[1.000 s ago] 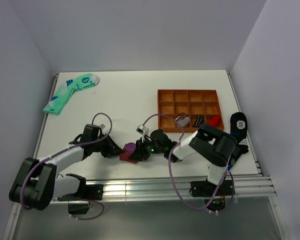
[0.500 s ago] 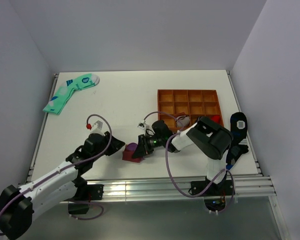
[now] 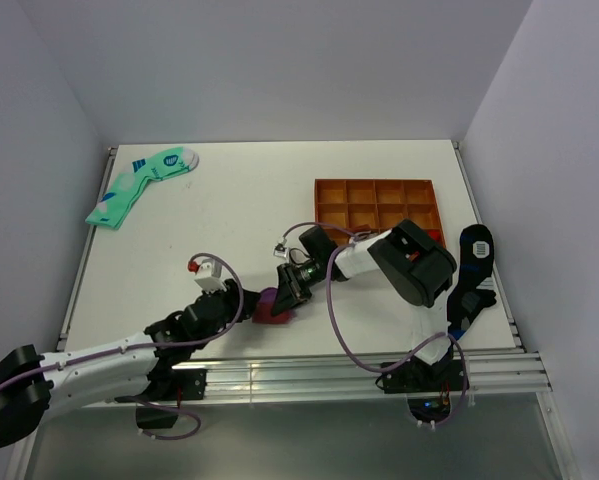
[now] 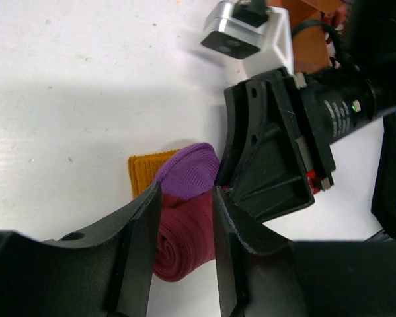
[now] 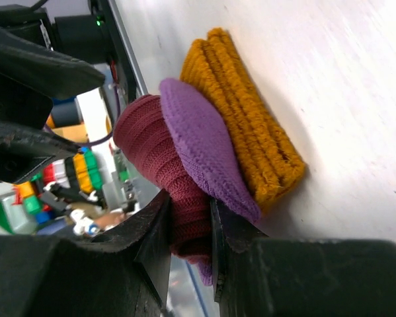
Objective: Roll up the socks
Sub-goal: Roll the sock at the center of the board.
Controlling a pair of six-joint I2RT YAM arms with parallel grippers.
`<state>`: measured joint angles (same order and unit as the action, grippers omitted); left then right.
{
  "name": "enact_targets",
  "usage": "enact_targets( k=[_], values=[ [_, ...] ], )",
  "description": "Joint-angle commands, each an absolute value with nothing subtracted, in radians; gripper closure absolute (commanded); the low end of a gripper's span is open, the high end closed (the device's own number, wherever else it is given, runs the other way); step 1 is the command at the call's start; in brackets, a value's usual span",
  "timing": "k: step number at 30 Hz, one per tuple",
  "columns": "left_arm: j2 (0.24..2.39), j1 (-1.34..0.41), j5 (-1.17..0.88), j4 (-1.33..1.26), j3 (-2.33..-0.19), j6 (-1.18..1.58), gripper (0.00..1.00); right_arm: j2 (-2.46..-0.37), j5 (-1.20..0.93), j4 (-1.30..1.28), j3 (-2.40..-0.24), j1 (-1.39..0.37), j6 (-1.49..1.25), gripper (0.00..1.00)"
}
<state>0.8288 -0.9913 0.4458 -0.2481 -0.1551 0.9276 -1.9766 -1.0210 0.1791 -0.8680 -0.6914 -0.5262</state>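
Observation:
The socks point(image 3: 269, 306) are a maroon roll with a purple toe and a mustard cuff, lying on the white table near its front edge. My right gripper point(image 3: 287, 287) reaches them from the right. In the right wrist view it point(image 5: 190, 205) is shut on the maroon roll point(image 5: 151, 142), with the purple part and the cuff point(image 5: 250, 125) beyond it. My left gripper point(image 3: 231, 306) comes from the lower left. Seen from the left wrist, its jaws point(image 4: 186, 195) stand apart on either side of the roll point(image 4: 184, 241), and I cannot tell whether they touch it.
An orange divided tray point(image 3: 324, 186) stands behind the right arm. Mint-green socks point(image 3: 139, 185) lie at the far left. A black sock with blue patches point(image 3: 475, 262) hangs at the right edge. A metal rail point(image 3: 299, 375) runs along the near edge.
My left gripper has widened its jaws, and it has risen a little. The right gripper has kept its hold and shifted slightly away from the front.

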Motion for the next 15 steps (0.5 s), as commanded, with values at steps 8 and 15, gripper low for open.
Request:
enact_targets(
  k=[8,15],
  values=[
    [0.868,-1.072,0.486,-0.596,-0.063,0.769,0.56,-2.088,-0.782,-0.339,-0.923,-0.657,-0.316,1.00],
    [0.890,-1.080,0.348,-0.713,-0.038,0.693,0.50,-2.115,-0.769,-0.394,-0.963,-0.652,-0.295,1.00]
  ],
)
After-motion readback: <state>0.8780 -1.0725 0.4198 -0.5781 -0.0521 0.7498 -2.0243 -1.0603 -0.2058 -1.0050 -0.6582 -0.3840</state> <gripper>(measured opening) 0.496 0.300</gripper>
